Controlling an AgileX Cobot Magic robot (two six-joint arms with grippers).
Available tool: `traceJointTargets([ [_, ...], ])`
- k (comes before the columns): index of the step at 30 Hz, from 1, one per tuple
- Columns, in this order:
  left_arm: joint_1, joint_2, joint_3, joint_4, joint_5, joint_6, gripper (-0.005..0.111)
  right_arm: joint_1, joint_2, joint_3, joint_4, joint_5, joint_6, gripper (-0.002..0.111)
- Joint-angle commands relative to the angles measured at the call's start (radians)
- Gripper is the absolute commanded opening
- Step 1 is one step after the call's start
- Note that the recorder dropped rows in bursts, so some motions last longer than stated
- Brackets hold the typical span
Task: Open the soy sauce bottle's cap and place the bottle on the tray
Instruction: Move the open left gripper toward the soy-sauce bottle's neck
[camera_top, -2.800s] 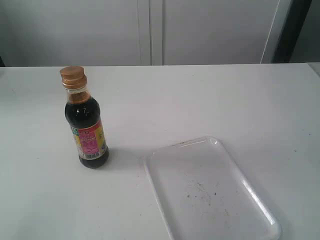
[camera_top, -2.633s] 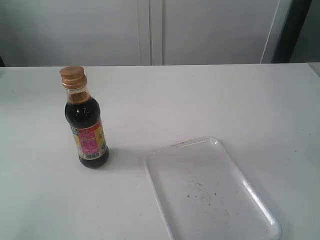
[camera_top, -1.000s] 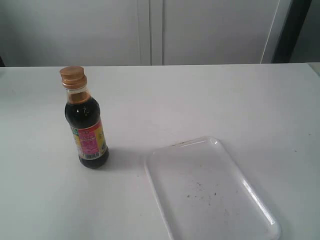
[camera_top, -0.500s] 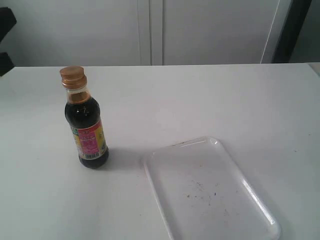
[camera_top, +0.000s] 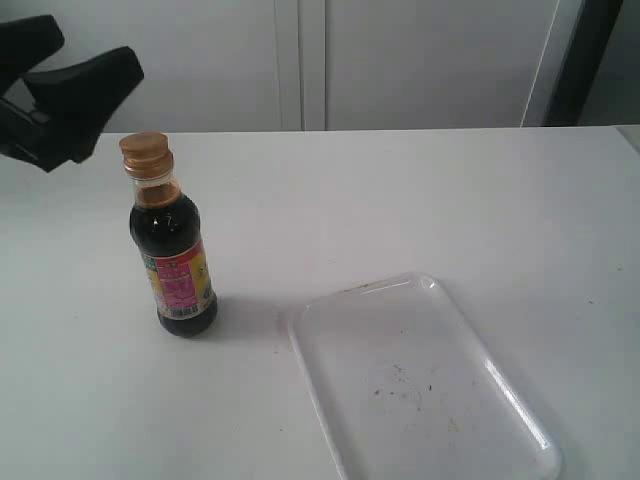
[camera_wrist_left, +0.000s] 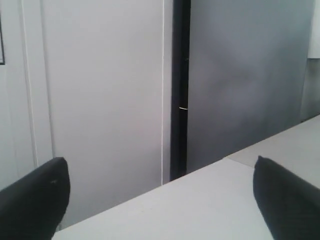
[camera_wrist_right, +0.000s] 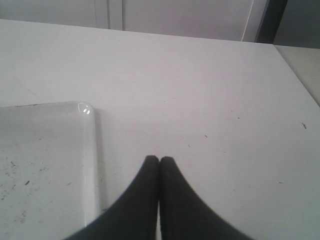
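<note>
White surface (camera_top: 420, 200): soy sauce bottle (camera_top: 172, 250) upright left of the tray (camera_top: 420, 385), cap (camera_top: 146, 153) shut. Left pincer (camera_top: 65, 85) spread nearby; should move in squarely around the cap. Right pincer (camera_wrist_right: 159, 162) pressed together.

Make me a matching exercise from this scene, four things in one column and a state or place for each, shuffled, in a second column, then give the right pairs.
Things
1. cap
2. tray
3. left gripper
4. right gripper

States or places
A. fingers pressed together, above the table beside the tray
B. closed on the bottle
C. lying flat with nothing on it but dark specks
D. jaws apart, up by the bottle top

Pairs: 1-B, 2-C, 3-D, 4-A
</note>
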Motion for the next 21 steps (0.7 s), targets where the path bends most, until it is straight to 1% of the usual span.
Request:
traceJointTargets([
  [1, -0.039, 0.011, -0.005, 0.021, 0.005, 0.03, 0.105, -0.008, -0.005, 0.004, -0.002, -0.007, 0.0, 0.0],
  [6, -0.075, 0.021, -0.029, 0.021, 0.082, 0.04, 0.105, -0.008, -0.005, 0.004, -0.002, -0.007, 0.0, 0.0],
  [12, -0.086, 0.066, -0.04, 0.012, 0.078, 0.031, 0.105, -0.008, -0.005, 0.004, -0.002, -0.007, 0.0, 0.0],
  [16, -0.086, 0.104, -0.04, 0.012, 0.077, 0.06, 0.105, -0.008, -0.005, 0.004, -0.002, -0.007, 0.0, 0.0],
  [21, -0.086, 0.151, -0.04, -0.036, 0.064, 0.098, 0.105, -0.008, -0.005, 0.004, -0.002, -0.007, 0.0, 0.0],
])
